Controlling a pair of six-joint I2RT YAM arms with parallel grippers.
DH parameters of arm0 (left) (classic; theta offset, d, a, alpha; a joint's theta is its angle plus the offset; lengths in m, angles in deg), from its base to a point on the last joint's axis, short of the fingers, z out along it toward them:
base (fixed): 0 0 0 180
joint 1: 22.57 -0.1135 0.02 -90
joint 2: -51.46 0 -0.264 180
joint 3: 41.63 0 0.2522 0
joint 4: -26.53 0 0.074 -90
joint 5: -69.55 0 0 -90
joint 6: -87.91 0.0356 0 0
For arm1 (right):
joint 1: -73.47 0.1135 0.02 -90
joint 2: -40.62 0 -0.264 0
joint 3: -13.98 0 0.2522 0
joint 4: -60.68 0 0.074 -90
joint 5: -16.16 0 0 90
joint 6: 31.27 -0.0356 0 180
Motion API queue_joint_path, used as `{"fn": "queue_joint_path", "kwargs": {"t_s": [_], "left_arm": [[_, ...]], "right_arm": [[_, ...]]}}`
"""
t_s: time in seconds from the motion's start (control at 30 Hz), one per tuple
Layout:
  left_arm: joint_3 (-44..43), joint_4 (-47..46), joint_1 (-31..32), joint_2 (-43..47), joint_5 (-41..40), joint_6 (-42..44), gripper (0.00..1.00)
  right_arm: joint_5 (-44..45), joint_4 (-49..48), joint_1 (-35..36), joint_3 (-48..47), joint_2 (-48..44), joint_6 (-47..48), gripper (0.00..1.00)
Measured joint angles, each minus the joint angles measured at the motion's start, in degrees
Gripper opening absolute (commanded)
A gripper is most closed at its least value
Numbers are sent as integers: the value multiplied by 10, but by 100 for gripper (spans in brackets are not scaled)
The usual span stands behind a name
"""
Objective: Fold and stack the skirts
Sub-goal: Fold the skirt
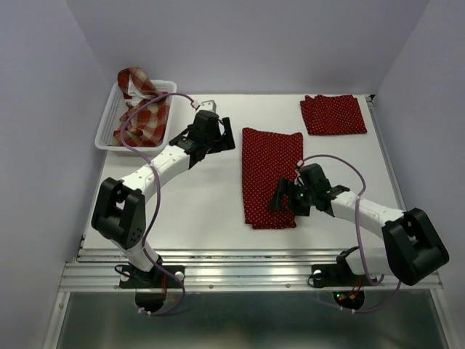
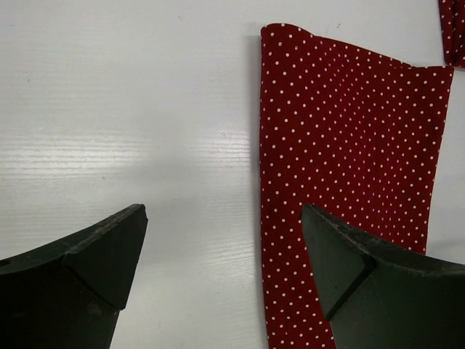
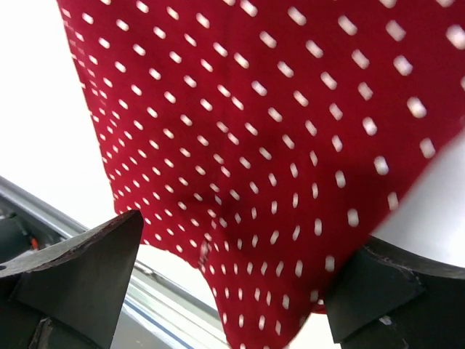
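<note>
Three skirts are shown. The long polka-dot skirt (image 1: 271, 171) is laid flat in a strip just right of the left gripper (image 1: 229, 133), whose jaws are spread wide over bare table (image 1: 203, 211) with nothing held. Its near end is partly covered by the right gripper (image 1: 288, 202), likewise opened wide. Whether cloth is touched cannot be told, as the right wrist view is blurred and filled with dots. The folded polka-dot skirt (image 1: 333, 114) is set well beyond the right gripper and is cut to a sliver in the left wrist view. The plaid skirt (image 1: 144, 109) is bunched in the white lattice basket (image 1: 105, 127), left of the left gripper, and rises above the far rim.
</note>
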Motion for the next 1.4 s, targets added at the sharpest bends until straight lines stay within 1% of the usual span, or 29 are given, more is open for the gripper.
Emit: {"fn": "queue_joint_path", "kwargs": {"t_s": [0.07, 0.17, 0.3, 0.43, 0.53, 0.57, 0.63, 0.77, 0.83, 0.9, 1.03, 1.13, 1.2, 1.27, 1.3, 1.37, 1.4], "left_arm": [[0, 5, -3, 0, -3, 0, 99], [9, 11, -10, 10, -9, 0, 99], [28, 27, -22, 45, -21, -3, 99], [38, 44, -37, 90, -38, -8, 99], [38, 52, -47, 116, -48, -11, 99], [38, 57, -52, 127, -51, -13, 99], [38, 66, -58, 141, -56, -17, 99], [39, 79, -65, 158, -63, -24, 99], [40, 85, -66, 162, -63, -30, 99], [50, 91, -66, 169, -60, -38, 99], [103, 91, -66, 193, -32, -67, 99], [155, 98, -66, 213, -3, -91, 99], [187, 90, -66, 224, 9, -104, 99], [230, 87, -66, 240, 25, -123, 99], [251, 82, -66, 247, 33, -130, 99], [283, 70, -66, 257, 51, -146, 99], [301, 61, -66, 262, 62, -156, 99]], "right_arm": [[-14, -20, 3, -20, 35, 5, 100], [-26, -53, 26, -63, 98, 14, 100], [-25, -91, 80, -137, 185, 18, 100], [-16, -118, 136, -238, 283, 18, 100], [-17, -131, 152, -291, 334, 17, 100], [-19, -131, 156, -324, 360, 17, 100], [-17, -129, 158, -354, 381, 21, 100], [-8, -98, 158, -363, 378, 45, 100], [0, -57, 158, -355, 359, 71, 100], [7, -21, 158, -327, 324, 94, 100], [16, 74, 158, -276, 243, 130, 100], [28, 142, 158, -265, 193, 139, 100], [46, 165, 156, -266, 164, 140, 100], [73, 190, 144, -284, 142, 141, 100], [75, 200, 128, -301, 142, 140, 100], [81, 207, 81, -347, 160, 140, 100], [87, 199, 42, -388, 184, 141, 100]]}}
